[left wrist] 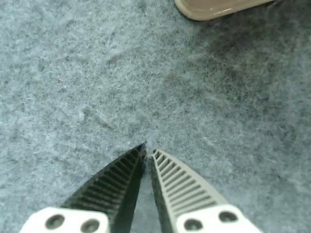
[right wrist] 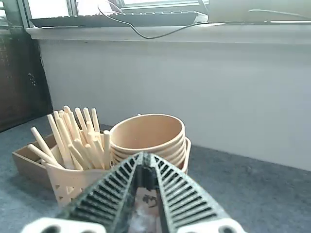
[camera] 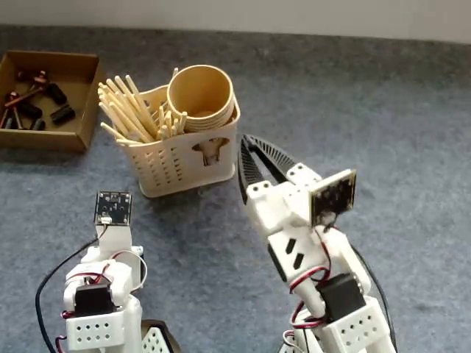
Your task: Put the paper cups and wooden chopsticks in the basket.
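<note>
Where the left arm (camera: 99, 294) is sitting: at 7 o'clock in the high view, nearest the table's front edge; its wrist is pointing toward 12 o'clock.
Left gripper (left wrist: 148, 148): hanging over bare grey felt (left wrist: 97, 73); its jaws are pressing together at the tips and gripping nothing; a corner of the basket (left wrist: 218, 7) is showing just beyond it.
Right arm (camera: 294, 220): standing at 5 o'clock and leaning toward 11 o'clock.
Right gripper (camera: 243, 143): clenched and empty; its tip is hovering just beside the basket's 3 o'clock rim; whether it is touching cannot be told.
Basket (camera: 176, 165): standing upright on the felt at 11 o'clock from the table's centre; cream, with slotted walls.
Paper cups (camera: 200, 92): nesting in one stack inside the basket, on its 3 o'clock side, mouths facing up.
Chopsticks (camera: 129, 110): standing bundled inside the basket on its 9 o'clock side; leaning toward 10 o'clock, just beside the cups.
Cardboard box (camera: 44, 138): lying at 10 o'clock, apart from the basket; holding small dark parts.
Wall (right wrist: 218, 97): rising white behind the table in the right wrist view; a sill (right wrist: 243, 31) is running along its top.
</note>
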Controlling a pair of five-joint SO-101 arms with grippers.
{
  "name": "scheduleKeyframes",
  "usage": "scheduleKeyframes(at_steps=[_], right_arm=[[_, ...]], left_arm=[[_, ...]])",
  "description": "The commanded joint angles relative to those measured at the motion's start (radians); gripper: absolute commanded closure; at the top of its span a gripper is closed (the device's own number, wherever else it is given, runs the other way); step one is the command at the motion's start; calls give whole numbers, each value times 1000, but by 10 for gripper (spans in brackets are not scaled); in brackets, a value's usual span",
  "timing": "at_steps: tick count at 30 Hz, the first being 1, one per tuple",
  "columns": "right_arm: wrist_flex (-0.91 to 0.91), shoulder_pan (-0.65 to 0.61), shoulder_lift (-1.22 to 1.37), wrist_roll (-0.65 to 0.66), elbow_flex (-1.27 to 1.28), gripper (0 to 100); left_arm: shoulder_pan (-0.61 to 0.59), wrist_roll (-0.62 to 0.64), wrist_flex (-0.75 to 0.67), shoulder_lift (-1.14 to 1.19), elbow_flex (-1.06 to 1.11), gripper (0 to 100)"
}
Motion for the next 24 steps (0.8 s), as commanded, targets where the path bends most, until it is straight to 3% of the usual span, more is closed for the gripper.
scheduleKeyframes(at_steps=[1,10,16,24], right_arm=[[4,50,-117,-6,91,993],[4,159,-392,-5,371,992],[18,176,-383,-11,467,992],[404,177,-384,-11,539,992]], left_arm=[[15,-3,3,-4,19,993],[15,-3,3,-4,19,993],[15,-3,3,-4,19,993],[15,-3,3,-4,19,993]])
